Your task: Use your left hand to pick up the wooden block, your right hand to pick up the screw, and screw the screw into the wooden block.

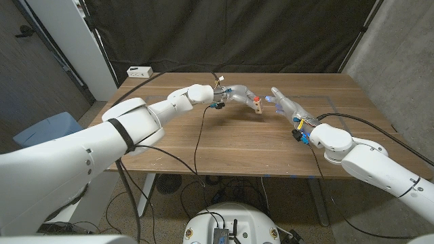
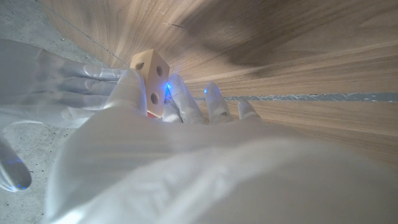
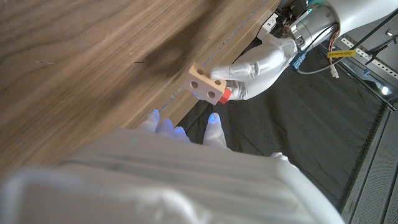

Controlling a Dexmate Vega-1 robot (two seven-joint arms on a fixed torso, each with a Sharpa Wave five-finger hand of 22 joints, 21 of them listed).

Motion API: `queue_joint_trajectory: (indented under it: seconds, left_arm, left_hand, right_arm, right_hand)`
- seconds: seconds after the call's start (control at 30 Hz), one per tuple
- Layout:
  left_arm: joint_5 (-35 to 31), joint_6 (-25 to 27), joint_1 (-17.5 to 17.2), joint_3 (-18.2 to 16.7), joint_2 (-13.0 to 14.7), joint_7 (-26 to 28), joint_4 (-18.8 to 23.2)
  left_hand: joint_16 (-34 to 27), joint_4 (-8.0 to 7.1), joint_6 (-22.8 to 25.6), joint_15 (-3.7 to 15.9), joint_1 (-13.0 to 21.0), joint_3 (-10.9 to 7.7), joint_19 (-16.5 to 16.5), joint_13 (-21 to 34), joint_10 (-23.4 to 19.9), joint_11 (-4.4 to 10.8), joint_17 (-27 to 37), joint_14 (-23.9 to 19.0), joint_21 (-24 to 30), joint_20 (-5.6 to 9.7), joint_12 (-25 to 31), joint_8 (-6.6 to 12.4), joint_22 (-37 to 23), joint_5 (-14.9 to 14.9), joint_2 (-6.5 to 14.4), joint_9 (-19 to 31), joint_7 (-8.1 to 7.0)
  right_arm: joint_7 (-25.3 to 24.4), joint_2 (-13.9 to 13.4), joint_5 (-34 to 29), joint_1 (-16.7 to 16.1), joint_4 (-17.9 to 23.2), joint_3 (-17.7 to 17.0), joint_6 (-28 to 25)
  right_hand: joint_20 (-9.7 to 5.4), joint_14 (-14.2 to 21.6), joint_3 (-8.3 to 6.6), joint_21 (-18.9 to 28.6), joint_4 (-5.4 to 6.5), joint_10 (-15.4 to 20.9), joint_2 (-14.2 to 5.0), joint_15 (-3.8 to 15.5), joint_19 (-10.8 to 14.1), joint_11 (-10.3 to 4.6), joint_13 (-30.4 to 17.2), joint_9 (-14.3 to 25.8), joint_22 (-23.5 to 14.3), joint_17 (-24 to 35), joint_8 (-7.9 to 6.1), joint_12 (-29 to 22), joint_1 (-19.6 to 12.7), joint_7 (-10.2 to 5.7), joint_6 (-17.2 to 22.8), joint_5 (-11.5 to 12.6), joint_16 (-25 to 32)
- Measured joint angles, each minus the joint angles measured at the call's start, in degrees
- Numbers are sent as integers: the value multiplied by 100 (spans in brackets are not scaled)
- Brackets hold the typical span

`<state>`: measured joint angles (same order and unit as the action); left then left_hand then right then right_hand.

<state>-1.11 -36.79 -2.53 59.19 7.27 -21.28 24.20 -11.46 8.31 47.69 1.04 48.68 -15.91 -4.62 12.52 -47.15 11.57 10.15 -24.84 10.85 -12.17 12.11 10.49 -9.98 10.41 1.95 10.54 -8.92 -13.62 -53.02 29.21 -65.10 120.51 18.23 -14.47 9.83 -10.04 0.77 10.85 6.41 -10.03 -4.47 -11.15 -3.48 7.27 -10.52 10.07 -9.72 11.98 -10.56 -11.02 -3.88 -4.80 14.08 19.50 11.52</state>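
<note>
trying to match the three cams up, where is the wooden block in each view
Head view: the wooden block is above the table's middle, held at the left hand's fingertips, facing the right hand.
Left wrist view: upper left of centre, above the left hand's fingers.
Right wrist view: centre, held by the left hand.
Shared landmark: the pale line on the table.

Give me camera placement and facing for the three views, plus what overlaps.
Head view: fixed on the head, looking down over the table; both arms enter from the bottom corners.
Left wrist view: along the back of the left hand, which holds the wooden block.
Right wrist view: along the back of the right hand, facing the block across a gap.
Shared: all three show the block, with a red part beside it.
</note>
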Motion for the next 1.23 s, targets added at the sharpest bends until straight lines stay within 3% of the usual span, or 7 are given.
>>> queue_joint_trajectory:
  seconds: [0.63,1.23]
  left_arm:
    - [-57,-174,50,-97,150,-217,68]
    - [-134,-239,232,-13,152,-340,-109]
  left_hand:
    - [0,8,-1,0,0,8,0,0,0,0,0,0,0,0,0,29,0,-9,0,1,1]
    - [0,-4,-11,0,0,-4,0,1,0,0,0,0,0,0,0,28,0,-9,0,0,11]
  right_arm:
    - [-220,175,-273,76,-83,-8,102]
    - [-305,621,-603,485,-565,210,328]
  right_hand:
    - [21,0,0,0,0,0,23,0,21,0,0,0,0,0,63,0,-23,-104,-183,0,0]
    - [-1,0,0,0,0,0,-6,0,43,0,0,0,0,1,63,0,-53,-82,-265,22,0]
